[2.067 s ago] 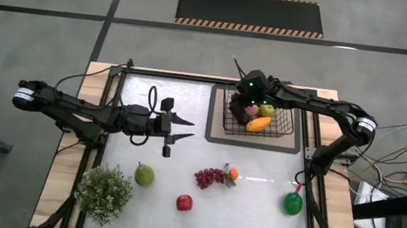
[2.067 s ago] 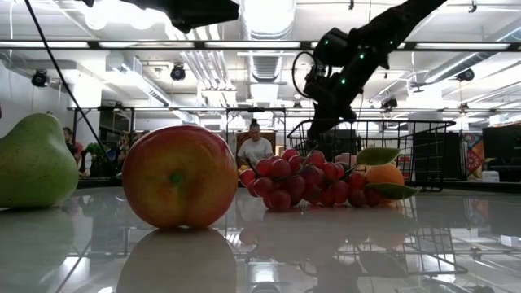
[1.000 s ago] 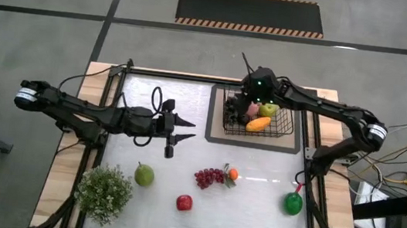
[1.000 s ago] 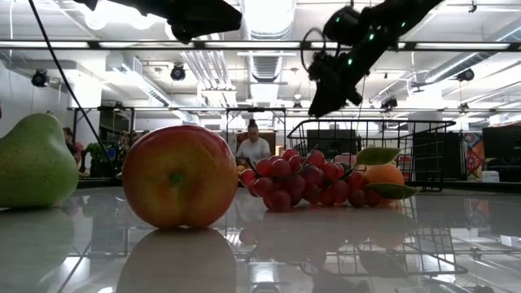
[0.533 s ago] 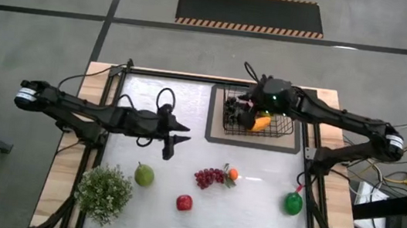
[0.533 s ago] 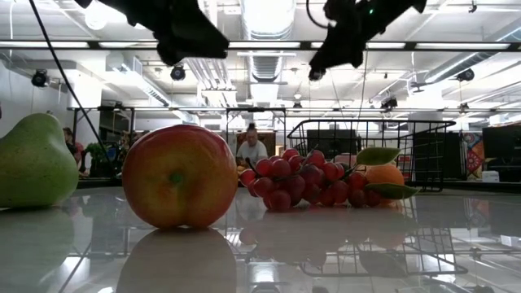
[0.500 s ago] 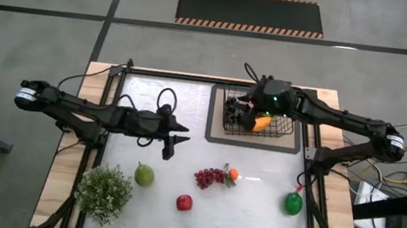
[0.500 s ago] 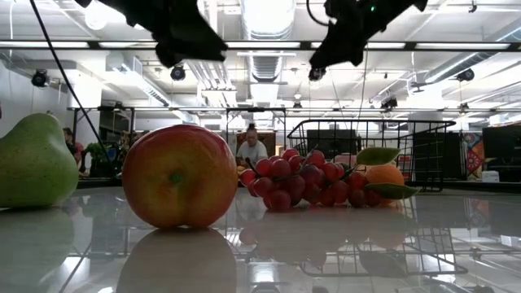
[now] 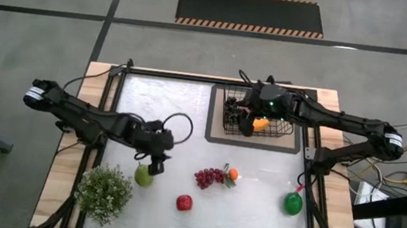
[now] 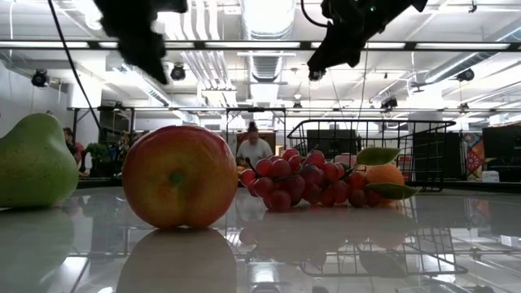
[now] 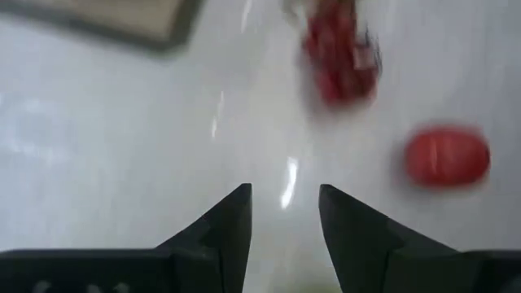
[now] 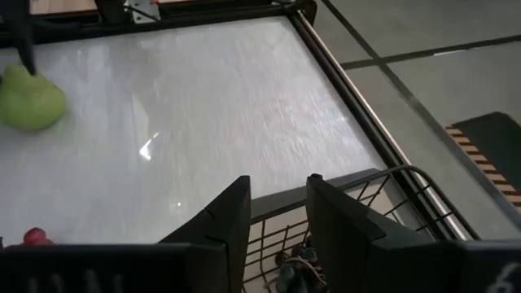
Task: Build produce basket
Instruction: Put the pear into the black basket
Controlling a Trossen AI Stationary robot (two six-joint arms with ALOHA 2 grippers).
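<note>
One wire basket (image 9: 277,132), one green pear (image 9: 144,175), one red apple (image 9: 184,203), one bunch of red grapes (image 9: 207,177), one tangerine (image 9: 232,174), one green pepper (image 9: 293,204), one potted plant (image 9: 103,193), two grippers.

Background stuff only: the tabletop (image 9: 180,111) is a glossy white sheet with a pale wood border and a black metal frame running round it. A bushy green potted plant (image 9: 103,193) sits in its near left corner. A flat wooden tray (image 9: 215,133) lies on the far right part of the tabletop. The floor around is grey concrete, with a black mat (image 9: 251,12) edged in yellow-black hazard stripes beyond the far side. Across the room a person (image 10: 255,149) sits under ceiling lights (image 10: 266,15) and exposed ducts, and loose cables (image 9: 405,179) trail off to the right.
</note>
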